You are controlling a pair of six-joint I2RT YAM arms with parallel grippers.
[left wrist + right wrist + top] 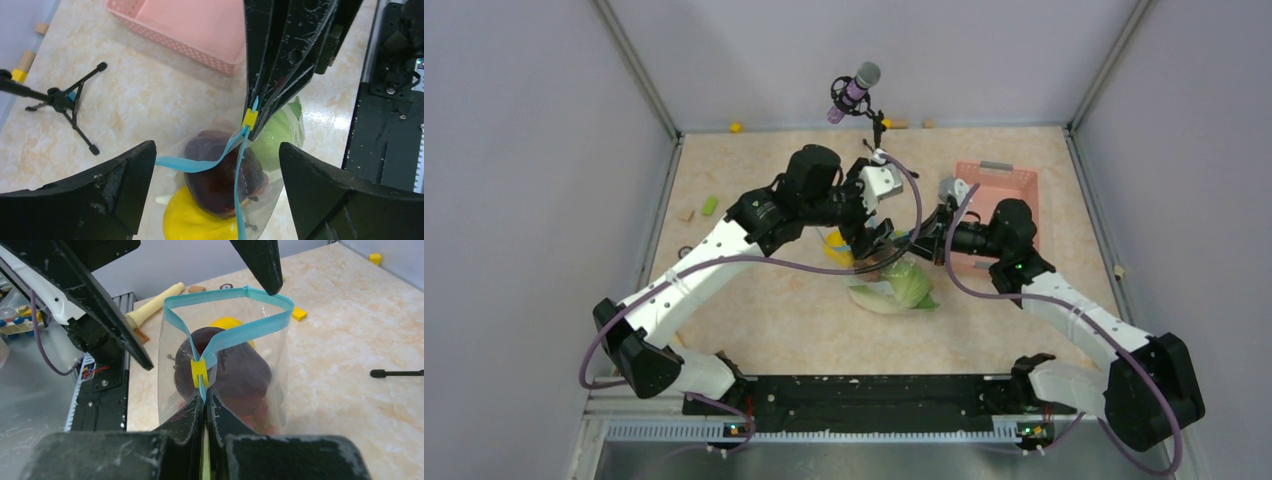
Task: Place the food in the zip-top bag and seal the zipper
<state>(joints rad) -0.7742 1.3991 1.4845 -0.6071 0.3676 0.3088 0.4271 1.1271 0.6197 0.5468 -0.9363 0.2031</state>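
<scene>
Although the bag (227, 325) shows plainly in both wrist views, held up over the middle of the table (754, 320), the arms hide most of it from above; its bottom is cut off behind the fingers (180, 430), so whether it rests on the table cannot be told; the right gripper (205, 402) is pressed together, pinching the zipper (240, 335) just behind the yellow slider (198, 371); the left gripper (217, 150) is spread wide, a finger on either side of the mouth, contact unclear; beyond the slider the blue strip gapes in a loop; a dark red piece (245, 375) and a yellow fruit (195, 222) show through the glossy plastic; the cabbage (909, 283) lies just beside, inside or outside I cannot tell; the pink basket (1014, 180) stands near.
</scene>
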